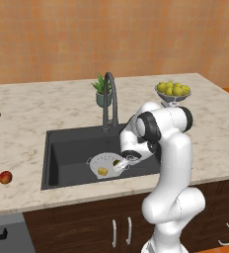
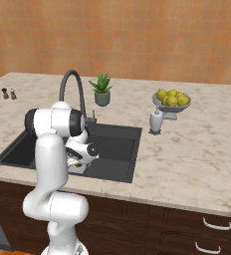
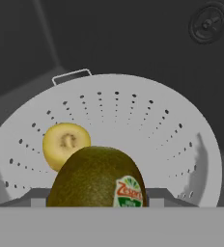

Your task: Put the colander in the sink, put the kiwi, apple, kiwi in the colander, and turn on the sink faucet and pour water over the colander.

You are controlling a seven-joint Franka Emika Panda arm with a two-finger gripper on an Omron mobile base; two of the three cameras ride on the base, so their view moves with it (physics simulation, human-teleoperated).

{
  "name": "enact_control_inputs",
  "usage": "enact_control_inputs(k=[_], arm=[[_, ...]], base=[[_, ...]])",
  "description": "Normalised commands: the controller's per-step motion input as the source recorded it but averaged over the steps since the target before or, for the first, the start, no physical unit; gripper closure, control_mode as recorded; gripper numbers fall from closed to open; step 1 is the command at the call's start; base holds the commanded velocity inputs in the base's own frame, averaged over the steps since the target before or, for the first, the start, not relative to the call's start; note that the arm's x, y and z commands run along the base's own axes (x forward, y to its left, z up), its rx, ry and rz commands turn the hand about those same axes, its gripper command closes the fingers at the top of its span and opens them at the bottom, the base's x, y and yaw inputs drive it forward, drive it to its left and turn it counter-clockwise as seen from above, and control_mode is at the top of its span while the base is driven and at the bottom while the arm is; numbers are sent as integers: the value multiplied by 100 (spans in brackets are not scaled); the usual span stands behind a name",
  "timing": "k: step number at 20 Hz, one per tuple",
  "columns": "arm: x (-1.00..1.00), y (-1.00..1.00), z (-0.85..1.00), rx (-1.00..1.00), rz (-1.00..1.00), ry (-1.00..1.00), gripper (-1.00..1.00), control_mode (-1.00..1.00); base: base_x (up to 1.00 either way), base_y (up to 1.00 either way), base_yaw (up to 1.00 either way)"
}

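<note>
The white colander [image 1: 94, 161] [image 3: 133, 111] sits in the dark sink [image 1: 67, 148] [image 2: 117, 144], toward its front right. A yellowish kiwi [image 1: 102, 171] [image 3: 65, 144] lies inside it. My gripper [image 1: 119, 164] hangs low over the colander's right side, shut on the dark olive-green kiwi [image 3: 97, 178] [image 1: 117, 162], which carries a sticker. The red-orange apple [image 1: 5, 177] rests on the counter left of the sink. The gooseneck faucet [image 1: 110, 99] [image 2: 72, 87] stands behind the basin, and no water runs from it.
The round drain [image 3: 208, 22] lies beyond the colander. A potted plant [image 1: 103, 91] [image 2: 102, 89] stands behind the faucet. A bowl of lemons [image 1: 172, 91] [image 2: 172, 99] and a white bottle [image 2: 156, 121] stand right of the sink, two shakers [image 2: 8, 93] far left.
</note>
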Motion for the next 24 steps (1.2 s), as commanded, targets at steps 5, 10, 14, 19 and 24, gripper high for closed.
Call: enact_control_inputs(k=[5, 10, 14, 19, 24], arm=[[3, 0, -26, 0, 0, 0, 100, -100], [0, 0, -2, 0, 0, 0, -100, -100], [0, 0, 31, 0, 0, -1, -100, -100], [-22, -18, 69, 0, -1, -8, -100, -100], [-59, -60, 53, 0, -7, -9, -100, -100]], base=[[0, 0, 0], [0, 0, 0], [0, 0, 0], [0, 0, 0], [0, 0, 0]])
